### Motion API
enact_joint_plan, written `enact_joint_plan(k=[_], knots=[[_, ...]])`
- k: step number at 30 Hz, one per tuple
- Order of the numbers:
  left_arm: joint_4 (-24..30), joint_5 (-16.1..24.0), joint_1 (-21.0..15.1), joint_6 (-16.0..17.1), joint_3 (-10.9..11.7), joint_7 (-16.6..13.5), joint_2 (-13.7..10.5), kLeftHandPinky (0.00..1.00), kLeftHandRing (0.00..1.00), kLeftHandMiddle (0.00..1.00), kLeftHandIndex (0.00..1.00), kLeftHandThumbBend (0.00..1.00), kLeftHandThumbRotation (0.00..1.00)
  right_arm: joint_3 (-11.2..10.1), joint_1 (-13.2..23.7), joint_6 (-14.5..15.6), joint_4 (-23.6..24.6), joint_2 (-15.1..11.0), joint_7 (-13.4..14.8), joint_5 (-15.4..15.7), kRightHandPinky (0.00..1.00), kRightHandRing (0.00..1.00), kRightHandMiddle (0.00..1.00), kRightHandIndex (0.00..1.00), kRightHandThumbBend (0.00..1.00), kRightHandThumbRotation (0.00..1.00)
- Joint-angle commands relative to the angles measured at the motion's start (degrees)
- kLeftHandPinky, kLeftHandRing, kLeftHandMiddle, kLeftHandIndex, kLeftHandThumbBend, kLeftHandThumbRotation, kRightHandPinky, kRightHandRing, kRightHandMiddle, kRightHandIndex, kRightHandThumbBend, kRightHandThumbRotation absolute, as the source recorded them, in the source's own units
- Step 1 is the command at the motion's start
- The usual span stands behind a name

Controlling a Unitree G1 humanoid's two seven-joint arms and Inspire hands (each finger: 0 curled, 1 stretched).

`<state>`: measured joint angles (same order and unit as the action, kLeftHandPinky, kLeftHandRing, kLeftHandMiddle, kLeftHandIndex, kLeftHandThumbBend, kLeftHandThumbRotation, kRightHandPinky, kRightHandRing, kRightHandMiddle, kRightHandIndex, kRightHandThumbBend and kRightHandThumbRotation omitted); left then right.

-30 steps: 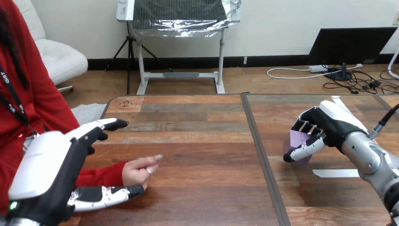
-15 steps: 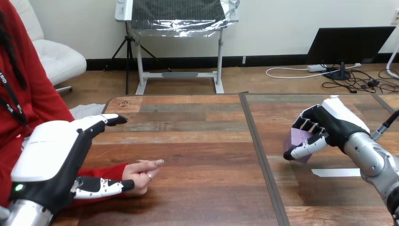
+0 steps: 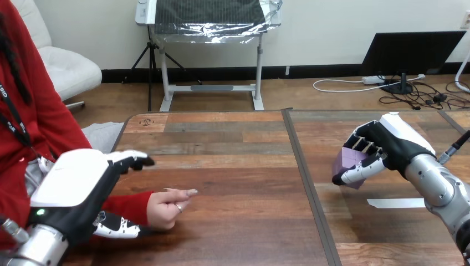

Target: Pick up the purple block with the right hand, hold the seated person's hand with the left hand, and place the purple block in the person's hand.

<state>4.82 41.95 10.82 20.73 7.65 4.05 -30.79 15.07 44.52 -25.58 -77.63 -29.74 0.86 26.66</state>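
The purple block [image 3: 346,164] hangs a little above the right half of the table, my right hand [image 3: 391,145] shut on it with fingers over its top and the thumb under its front. The person's hand [image 3: 168,206] rests on the table at the lower left, loosely curled, with a red sleeve behind it. My left hand [image 3: 75,187] straddles the person's forearm: its fingers [image 3: 132,161] reach out straight on the far side, and its thumb [image 3: 117,228] lies along the near side of the wrist. I see no curl round the wrist.
A dark seam [image 3: 310,185] splits the wooden table into left and right halves. A white tape strip [image 3: 396,203] lies on the right half, near my right forearm. Bare wood stretches between the person's hand and the block.
My left hand has come down closer to the table, its thumb still near the person's wrist. My right hand with the block has shifted slightly left.
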Motion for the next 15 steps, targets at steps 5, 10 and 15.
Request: enact_joint_plan(k=[5, 10, 15], knots=[[-3.0, 2.1, -6.3, -4.0, -3.0, 2.5, -3.5, 0.69, 0.74, 0.75, 0.76, 1.0, 0.11, -1.6, 2.0, -2.0, 3.5, -1.6, 0.5, -1.4, 0.43, 0.45, 0.49, 0.49, 0.84, 0.0], [-4.5, 1.7, -7.7, -5.2, -4.3, 4.4, -4.7, 0.7, 0.74, 0.76, 0.76, 1.0, 0.1, -1.9, 1.9, -2.3, 3.4, -1.6, 0.4, -1.7, 0.43, 0.45, 0.49, 0.49, 0.85, 0.0], [-5.5, 1.8, -9.1, -6.9, -5.5, 6.4, -5.5, 0.72, 0.76, 0.77, 0.76, 1.0, 0.11, -2.2, 1.7, -3.5, 3.5, -1.6, 0.4, -2.1, 0.43, 0.45, 0.49, 0.49, 0.85, 0.0]])
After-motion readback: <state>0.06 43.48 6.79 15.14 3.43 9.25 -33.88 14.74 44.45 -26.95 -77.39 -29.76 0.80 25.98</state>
